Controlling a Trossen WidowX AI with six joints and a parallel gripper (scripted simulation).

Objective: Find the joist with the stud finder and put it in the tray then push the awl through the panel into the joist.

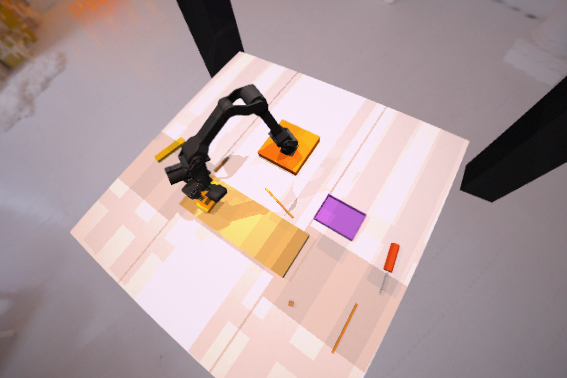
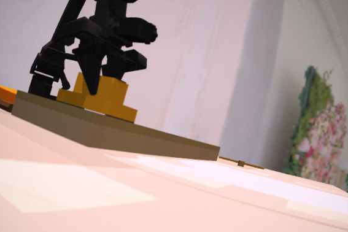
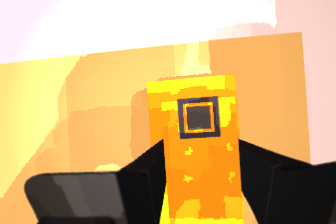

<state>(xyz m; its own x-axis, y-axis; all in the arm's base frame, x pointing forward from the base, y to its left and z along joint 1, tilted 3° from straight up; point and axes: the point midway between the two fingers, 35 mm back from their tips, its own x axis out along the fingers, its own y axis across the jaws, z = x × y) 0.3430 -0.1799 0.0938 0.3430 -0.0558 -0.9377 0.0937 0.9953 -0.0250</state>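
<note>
The gripper (image 1: 207, 196) (image 2: 104, 85) (image 3: 201, 145) is shut on the yellow stud finder (image 1: 207, 205) (image 2: 103, 102) (image 3: 205, 165). The stud finder is upright on or barely above one end of the tan floor panel (image 1: 251, 220) (image 2: 56, 127) (image 3: 40, 100); a thin light sliver shows under part of it. Its square display is dark grey inside an orange outline. The purple tray (image 1: 338, 217) is empty. A brown-handled tool (image 1: 222, 163) (image 2: 2, 104) lies beyond the panel, near the arm. A red-handled tool (image 1: 391, 257) with a thin grey shaft lies past the tray. Which one is the awl is unclear. The joist is hidden.
The arm's base stands on an orange block (image 1: 308, 142). A yellow bar (image 1: 169, 150) lies behind the arm's wrist. A thin orange stick (image 1: 279, 202) lies between panel and tray. Another stick (image 1: 345, 327) (image 2: 255, 166) and a small brown cube (image 1: 291, 303) (image 2: 241, 163) lie beyond the panel's far end.
</note>
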